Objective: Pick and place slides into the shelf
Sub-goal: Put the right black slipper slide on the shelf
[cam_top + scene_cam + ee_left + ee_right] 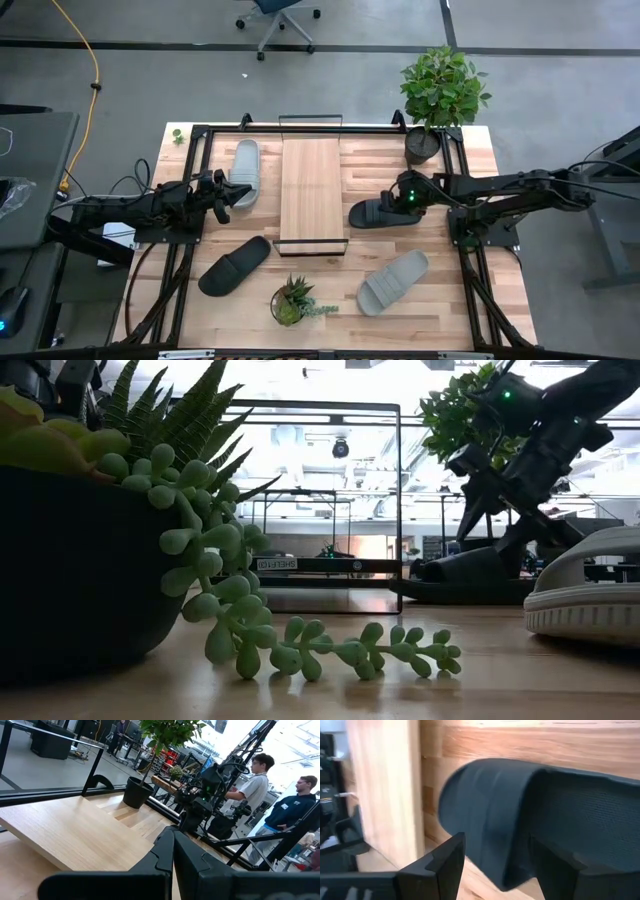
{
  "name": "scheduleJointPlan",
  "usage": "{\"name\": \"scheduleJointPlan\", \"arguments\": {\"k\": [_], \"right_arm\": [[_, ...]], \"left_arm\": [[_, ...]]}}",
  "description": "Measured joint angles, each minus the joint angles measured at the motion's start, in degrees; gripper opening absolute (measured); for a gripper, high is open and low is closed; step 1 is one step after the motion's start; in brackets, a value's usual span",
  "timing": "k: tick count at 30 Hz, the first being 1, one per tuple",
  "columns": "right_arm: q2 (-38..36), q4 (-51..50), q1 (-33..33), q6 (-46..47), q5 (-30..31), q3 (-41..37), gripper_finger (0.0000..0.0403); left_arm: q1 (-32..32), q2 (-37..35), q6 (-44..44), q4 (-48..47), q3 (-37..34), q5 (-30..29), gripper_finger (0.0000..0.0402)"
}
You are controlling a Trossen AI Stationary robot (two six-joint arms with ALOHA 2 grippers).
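Succulent (300,645) hides much; right gripper (495,865) (jaws wide) apparently straddles black slide (378,213), ungripped.

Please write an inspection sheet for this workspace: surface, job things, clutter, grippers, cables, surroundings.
Surface: wooden table, no spill seen.
Job things: shelf bare; grey slide left of it, black slide right of it, black slide and grey slide nearer the front.
Clutter: succulent pot at front edge, tall plant at back right.
Grippers: left gripper shut, by the grey slide; right gripper open over the black slide.
Cables: yellow cable on the floor.
Surroundings: office chair; two people beyond the table.
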Motion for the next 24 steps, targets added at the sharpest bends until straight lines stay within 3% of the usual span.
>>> {"name": "scheduleJointPlan", "arguments": {"k": [11,24], "right_arm": [[-0.04,1.57,0.00,1.82,1.52,0.00,0.0189],[-0.04,1.35,0.02,1.80,2.35,0.00,0.0088]], "left_arm": [[0.00,0.00,0.90,0.00,0.00,-0.04,0.0001],[0.00,0.00,0.96,0.00,0.02,-0.04,0.0001]]}}
